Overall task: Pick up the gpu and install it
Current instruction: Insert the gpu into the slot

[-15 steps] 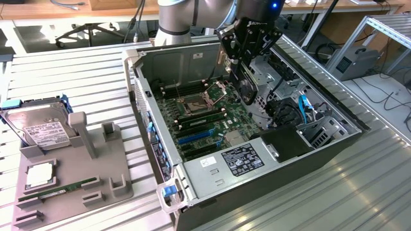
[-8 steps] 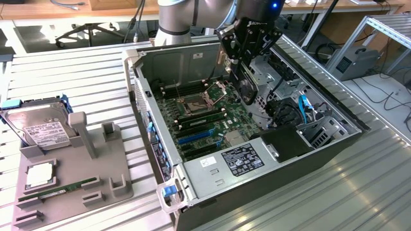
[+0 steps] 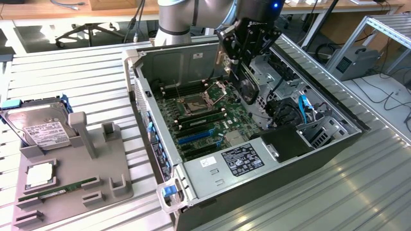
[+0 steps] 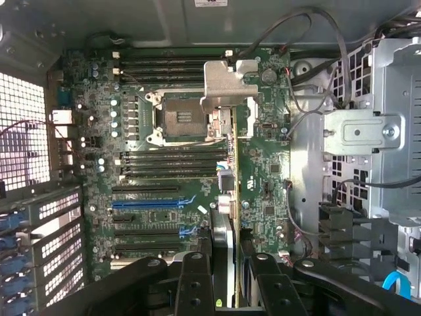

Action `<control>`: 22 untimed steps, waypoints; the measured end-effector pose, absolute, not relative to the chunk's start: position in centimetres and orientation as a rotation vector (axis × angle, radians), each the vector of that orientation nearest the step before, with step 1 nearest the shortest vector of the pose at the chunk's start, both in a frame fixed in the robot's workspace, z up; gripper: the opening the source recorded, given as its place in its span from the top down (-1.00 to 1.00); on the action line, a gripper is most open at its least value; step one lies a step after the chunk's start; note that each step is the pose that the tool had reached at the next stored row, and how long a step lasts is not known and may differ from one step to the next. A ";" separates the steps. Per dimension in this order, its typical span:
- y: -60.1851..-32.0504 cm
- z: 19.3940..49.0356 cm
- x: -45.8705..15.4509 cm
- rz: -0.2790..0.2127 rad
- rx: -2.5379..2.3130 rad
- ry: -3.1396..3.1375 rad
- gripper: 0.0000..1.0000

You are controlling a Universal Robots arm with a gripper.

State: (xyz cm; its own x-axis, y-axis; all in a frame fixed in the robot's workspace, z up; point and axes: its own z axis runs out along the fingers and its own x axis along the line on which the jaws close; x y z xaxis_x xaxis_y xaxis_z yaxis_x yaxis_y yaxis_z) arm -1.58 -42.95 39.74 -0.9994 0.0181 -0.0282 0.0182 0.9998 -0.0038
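Note:
My gripper [image 3: 243, 65] is shut on the gpu [image 3: 248, 89], a flat black card with a round fan, and holds it on edge above the motherboard [image 3: 212, 120] inside the open computer case [image 3: 334, 110]. In the wrist view the gpu [image 4: 223, 197] shows edge-on between the black fingers [image 4: 194, 283], its silver bracket [image 4: 227, 82] at the far end over the CPU socket [image 4: 181, 118]. The card hangs clear of the board. The blue expansion slot [image 4: 148, 204] and the black slots beside it lie open, off to one side of the card.
A drive cage and loose cables [image 3: 292, 113] crowd the case on the exterior view's right. The power supply [image 3: 237, 161] sits at the case's near end. On the exterior view's left, a grey tray [image 3: 115, 187] carries a hard drive [image 3: 38, 125], a RAM stick [image 3: 57, 190] and a CPU [image 3: 40, 174].

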 end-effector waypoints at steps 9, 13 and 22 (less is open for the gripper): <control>-42.9 39.7 -1.6 -0.006 -0.025 3.113 0.47; -42.9 39.7 -1.6 -0.005 -0.050 3.113 0.47; -42.9 39.7 -1.6 -0.005 -0.088 3.112 0.47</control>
State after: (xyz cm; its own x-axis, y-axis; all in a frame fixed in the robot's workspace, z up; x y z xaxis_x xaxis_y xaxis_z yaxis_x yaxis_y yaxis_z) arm -1.58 -42.95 39.72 -0.9980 -0.0563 -0.0282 -0.0562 0.9984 -0.0038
